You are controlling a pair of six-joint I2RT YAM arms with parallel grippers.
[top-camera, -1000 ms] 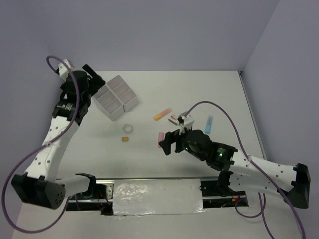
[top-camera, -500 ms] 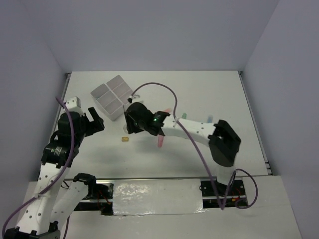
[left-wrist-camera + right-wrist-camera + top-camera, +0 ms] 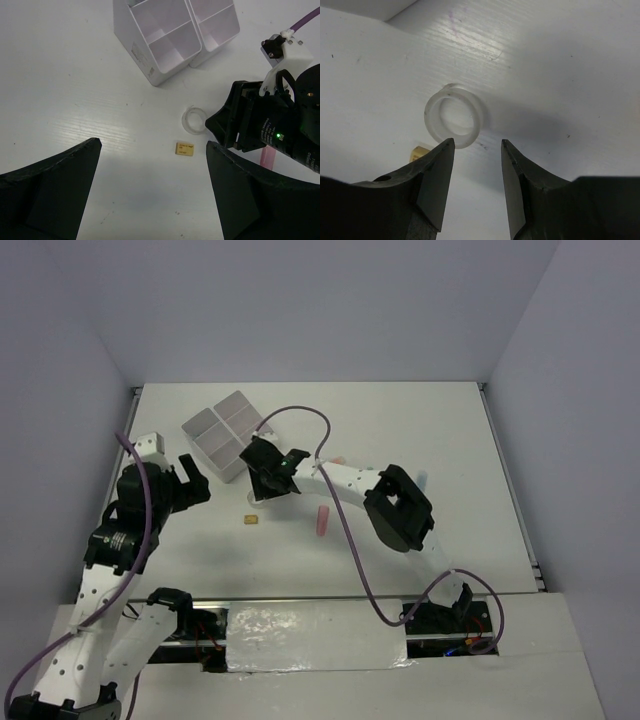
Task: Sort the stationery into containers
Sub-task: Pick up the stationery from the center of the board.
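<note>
A translucent round tape ring (image 3: 431, 116) lies flat on the streaked white table (image 3: 560, 60).

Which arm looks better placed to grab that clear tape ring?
The right arm. Its jaws hang right over the tape ring, apart and empty, the ring just beyond their tips. The left arm sits back near the left side of the table, jaws wide open, farther away.
</note>
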